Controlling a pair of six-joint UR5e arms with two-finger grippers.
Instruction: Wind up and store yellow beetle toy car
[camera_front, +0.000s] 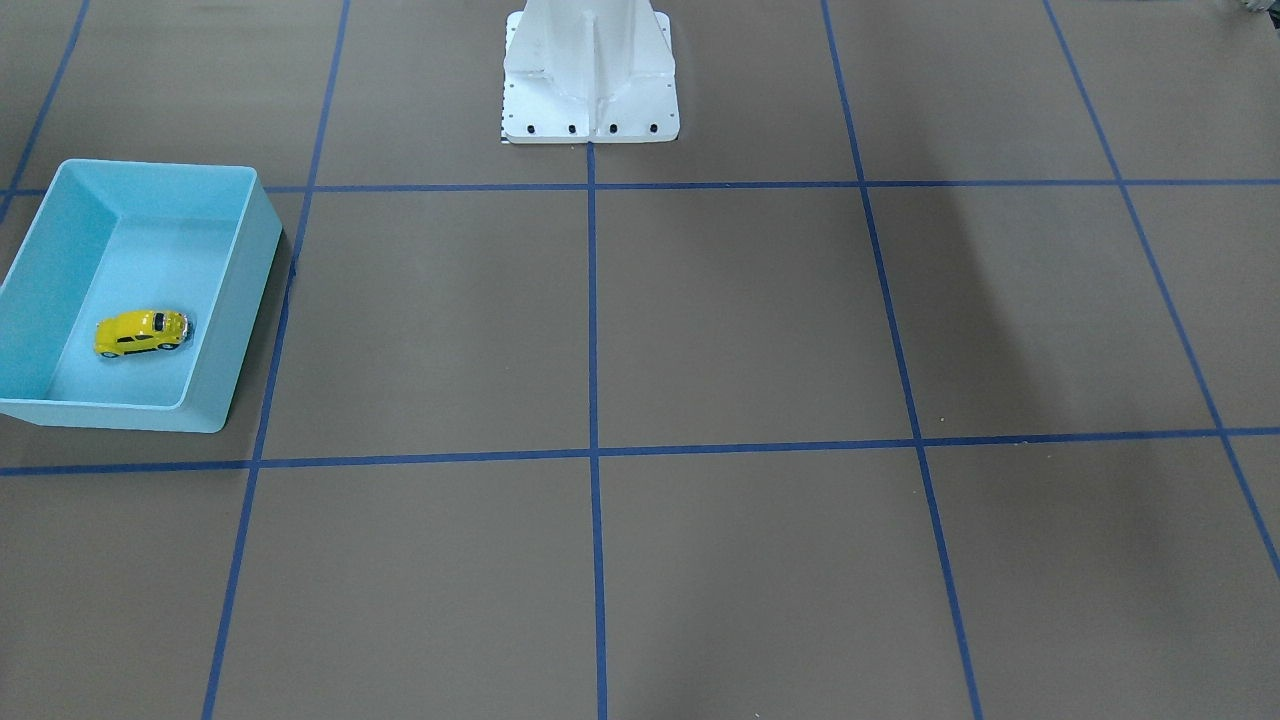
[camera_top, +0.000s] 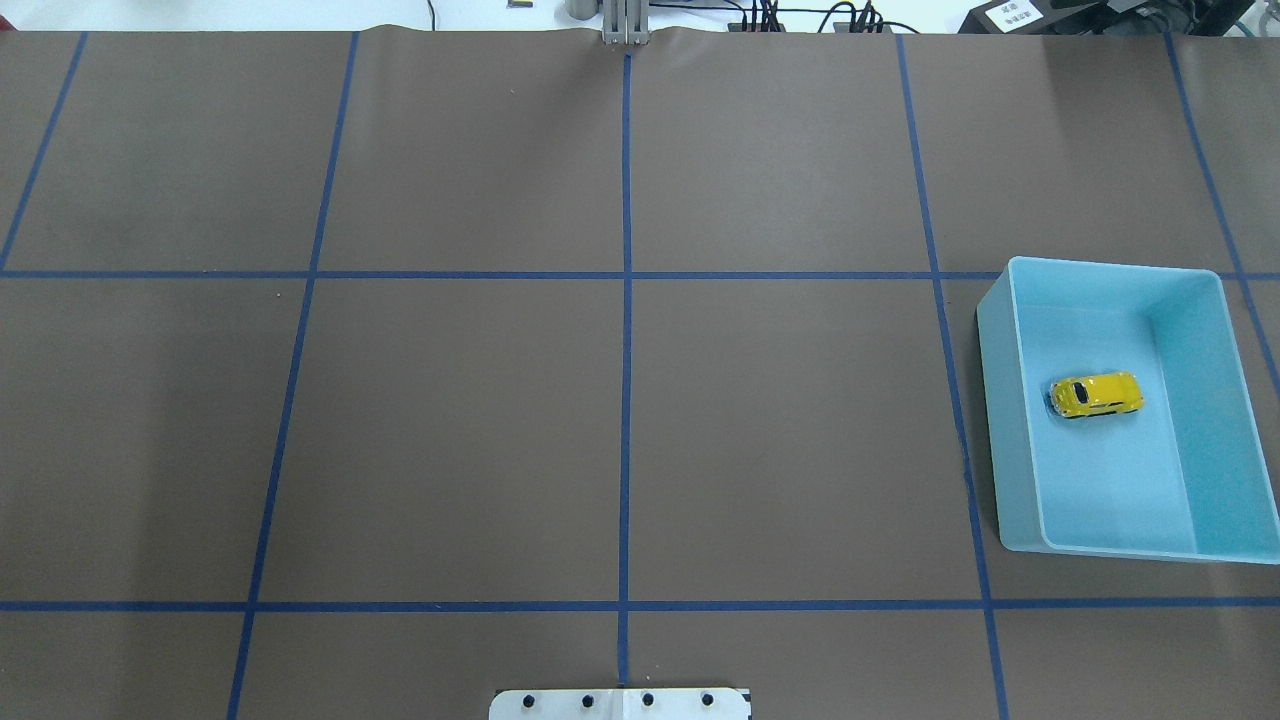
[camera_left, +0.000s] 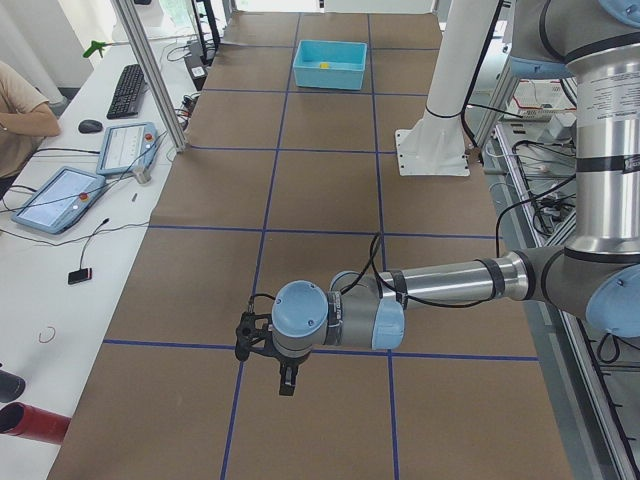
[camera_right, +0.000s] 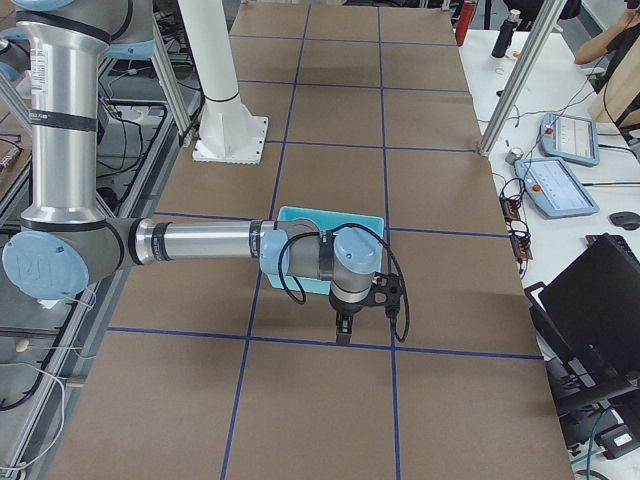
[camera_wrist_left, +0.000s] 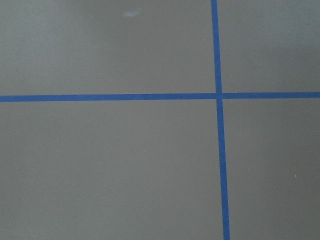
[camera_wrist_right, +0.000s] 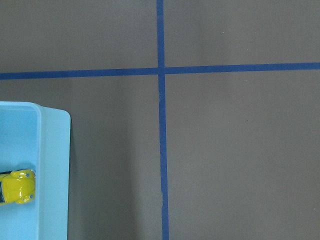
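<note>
The yellow beetle toy car (camera_front: 141, 332) stands on its wheels on the floor of the light-blue bin (camera_front: 243, 300). It is apart from the walls. In the overhead view the car (camera_top: 1096, 394) and bin (camera_top: 1003, 400) are at the table's right. The car's end shows in the right wrist view (camera_wrist_right: 17, 186) inside the bin (camera_wrist_right: 52, 175). My left gripper (camera_left: 285, 380) hangs over bare table far from the bin (camera_left: 330, 78). My right gripper (camera_right: 343, 335) hangs just outside the bin (camera_right: 330, 213). Both show only in side views, so I cannot tell whether they are open or shut.
The white robot base (camera_front: 590, 80) stands at the table's middle on the robot's side. Blue tape lines grid the brown table (camera_top: 460, 430). Teach pendants lie on the side desk (camera_left: 60, 195), where an operator's arm (camera_left: 25, 115) rests.
</note>
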